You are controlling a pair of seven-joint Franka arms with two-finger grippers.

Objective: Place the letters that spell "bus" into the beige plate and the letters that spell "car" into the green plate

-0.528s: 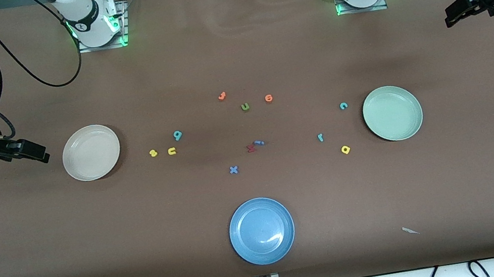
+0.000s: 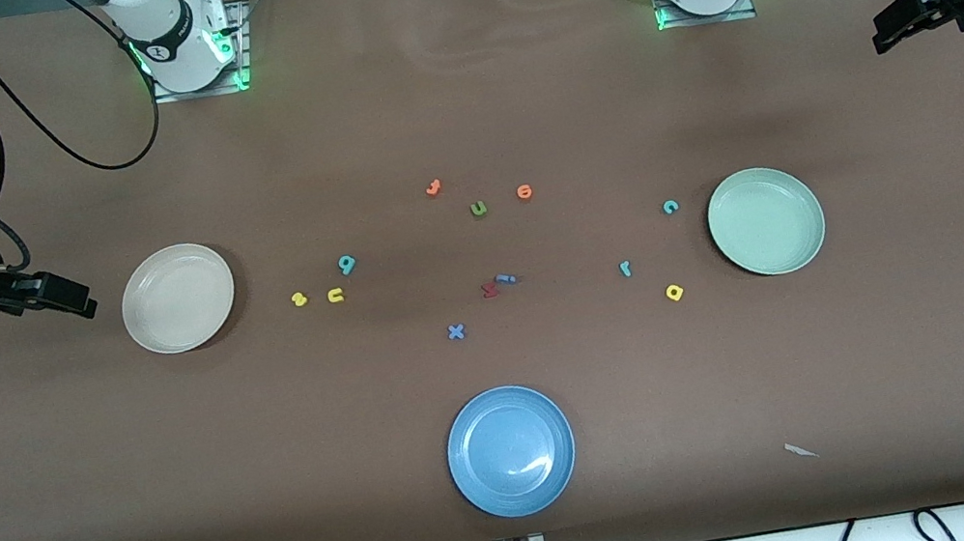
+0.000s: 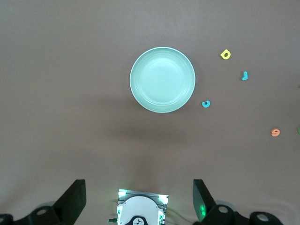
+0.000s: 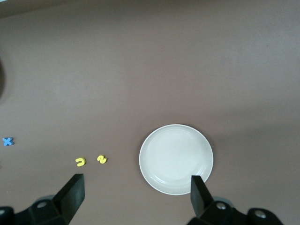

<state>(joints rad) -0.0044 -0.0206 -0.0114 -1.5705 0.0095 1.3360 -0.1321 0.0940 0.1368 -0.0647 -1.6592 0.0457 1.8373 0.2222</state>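
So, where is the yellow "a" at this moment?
In the front view the yellow "a" lies on the table toward the left arm's end, beside the green plate and a little nearer to the camera than the teal "r".

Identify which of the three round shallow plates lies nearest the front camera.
The blue round plate: it lies lowest in the front view, below all the foam letters, while the beige plate and green plate lie farther up.
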